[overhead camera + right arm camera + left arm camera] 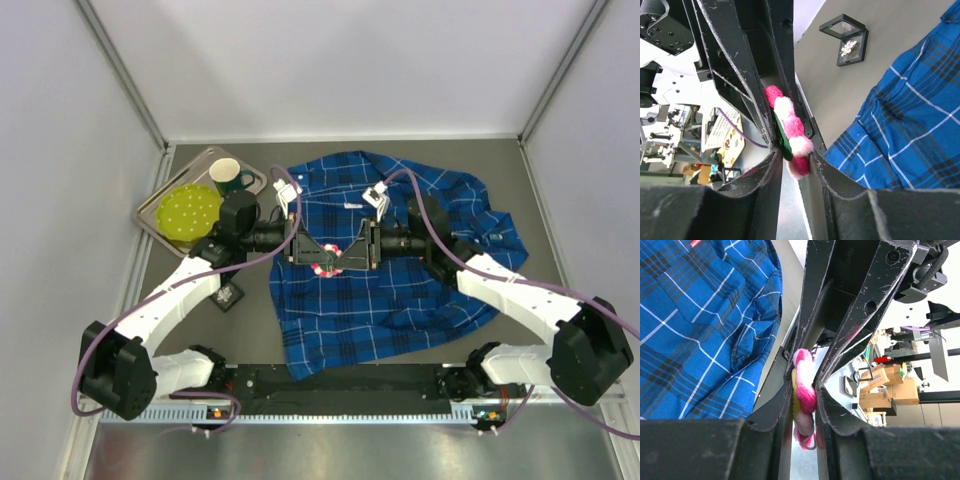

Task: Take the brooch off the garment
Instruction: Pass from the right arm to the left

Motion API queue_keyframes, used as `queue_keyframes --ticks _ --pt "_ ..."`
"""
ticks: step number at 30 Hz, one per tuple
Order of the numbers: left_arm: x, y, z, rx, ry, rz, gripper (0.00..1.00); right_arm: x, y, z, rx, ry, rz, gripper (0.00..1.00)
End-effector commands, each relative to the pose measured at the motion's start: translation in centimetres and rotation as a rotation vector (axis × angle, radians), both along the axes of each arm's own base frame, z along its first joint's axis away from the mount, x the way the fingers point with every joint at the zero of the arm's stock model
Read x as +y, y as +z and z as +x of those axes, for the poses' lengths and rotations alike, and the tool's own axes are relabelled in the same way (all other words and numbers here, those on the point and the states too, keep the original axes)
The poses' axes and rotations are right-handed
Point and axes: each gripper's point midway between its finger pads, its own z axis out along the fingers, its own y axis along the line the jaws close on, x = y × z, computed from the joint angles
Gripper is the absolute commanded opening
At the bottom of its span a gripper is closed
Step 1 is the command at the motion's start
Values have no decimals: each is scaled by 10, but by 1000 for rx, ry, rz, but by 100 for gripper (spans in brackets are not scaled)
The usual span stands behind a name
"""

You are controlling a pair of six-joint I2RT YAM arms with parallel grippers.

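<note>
The garment [400,290], a blue plaid shirt, lies spread on the table [560,200]; it also shows in the wrist views [695,330] [910,130]. The brooch [327,266] is a fluffy pink and white piece with yellow and green on it. It hangs in the air above the shirt's left side. My left gripper [322,262] is shut on the brooch [805,390], both fingers pressing its sides. My right gripper [345,258] meets it from the right. Its jaws stand slightly apart around the brooch's end [790,135], with a slit of light beside it.
A metal tray [150,222] at the back left holds a green cup [228,178] and a yellow-green plate [188,212]. A small black display box [229,296] with a silvery ornament [845,45] lies left of the shirt. Walls close in the table on three sides.
</note>
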Motion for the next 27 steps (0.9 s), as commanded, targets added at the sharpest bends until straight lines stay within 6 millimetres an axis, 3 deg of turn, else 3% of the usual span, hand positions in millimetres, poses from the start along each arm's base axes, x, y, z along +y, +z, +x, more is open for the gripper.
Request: queue_keyframes --ticks 1,13,27 --pt "-3 9 7 -24 18 -9 9 7 24 -7 -45 29 97 29" --pt "-2 5 10 -2 27 8 9 -2 27 -6 -27 -35 113 39" --pt "-3 10 11 -4 34 2 8 -7 27 -6 -30 -67 99 44"
